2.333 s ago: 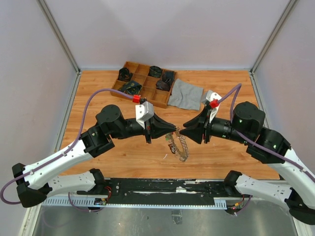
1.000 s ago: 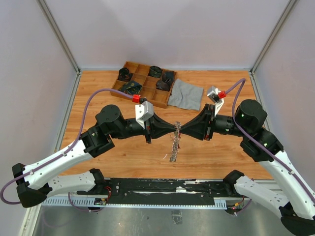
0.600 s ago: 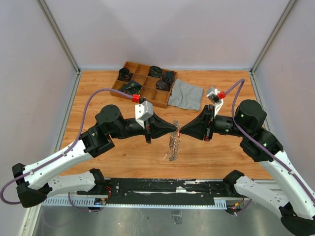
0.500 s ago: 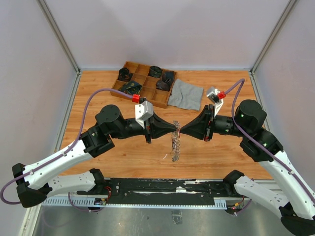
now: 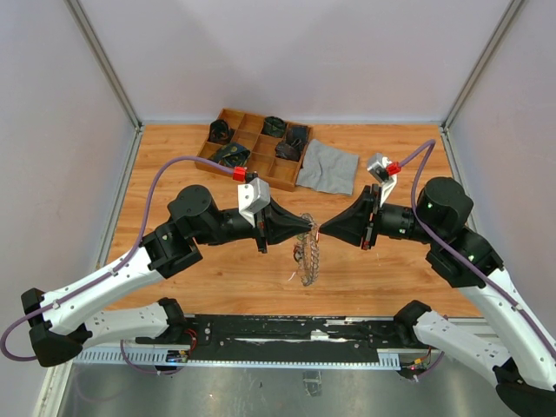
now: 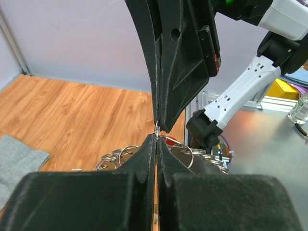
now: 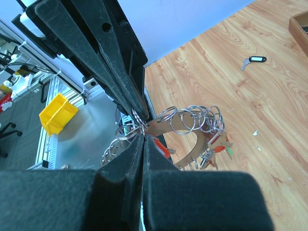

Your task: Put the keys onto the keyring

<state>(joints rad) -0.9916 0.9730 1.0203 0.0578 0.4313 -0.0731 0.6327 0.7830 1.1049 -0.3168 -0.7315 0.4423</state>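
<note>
The keyring, a curved metal band crowded with silver split rings, hangs over the table between the arms. My left gripper is shut on one of its rings and carries it; its pinched tips show in the left wrist view. My right gripper meets it tip to tip and is shut on the same small ring. Keys with red and green tags dangle from the keyring. One loose key with a dark tag lies on the wood beyond.
A wooden compartment tray with dark items stands at the back, with a grey cloth to its right. White scraps lie under the keyring. Beyond the table's near edge sits a yellow bin.
My right gripper has turned at the left gripper's tips and closed there. The hanging keyring has swung a little. The left arm has stayed still.
</note>
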